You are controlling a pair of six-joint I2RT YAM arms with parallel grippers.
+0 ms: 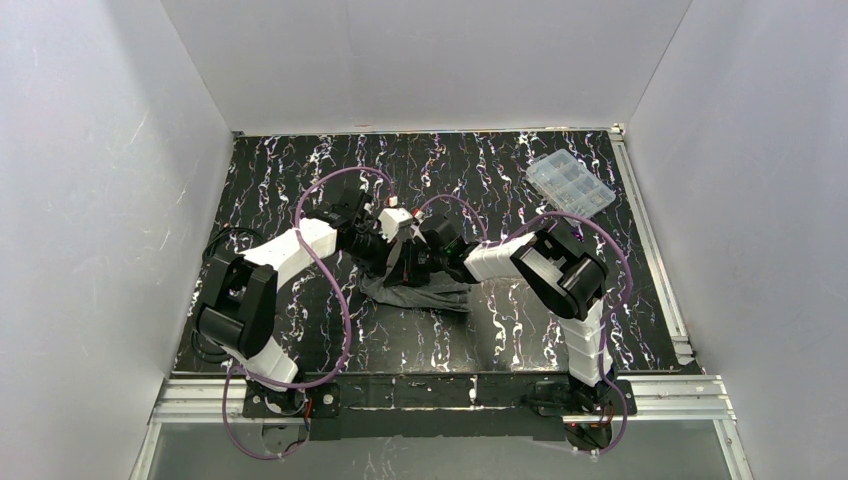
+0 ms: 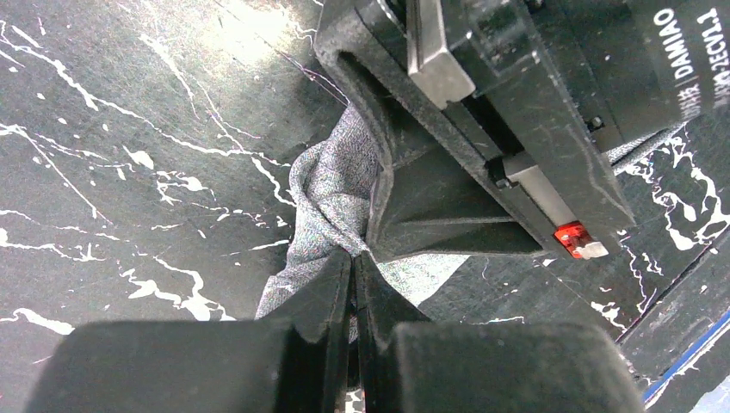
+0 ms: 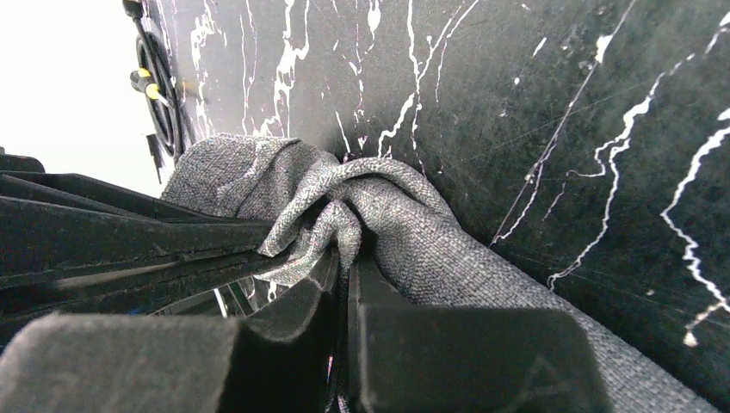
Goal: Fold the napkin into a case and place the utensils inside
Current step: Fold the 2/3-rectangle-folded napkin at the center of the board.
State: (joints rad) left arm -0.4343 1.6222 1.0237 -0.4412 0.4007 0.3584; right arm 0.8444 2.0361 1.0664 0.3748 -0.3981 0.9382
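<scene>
Clearly, left pincer (image 2: 353, 262) and right pincer (image 3: 342, 262) both pinch the napkin (image 3: 413, 224).

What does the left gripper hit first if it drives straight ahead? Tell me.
The left gripper is shut on the napkin; just past that fold, apparently very close, sits the right gripper, also shut on it.

Evenly lit; R wrist top-left blown out.
</scene>
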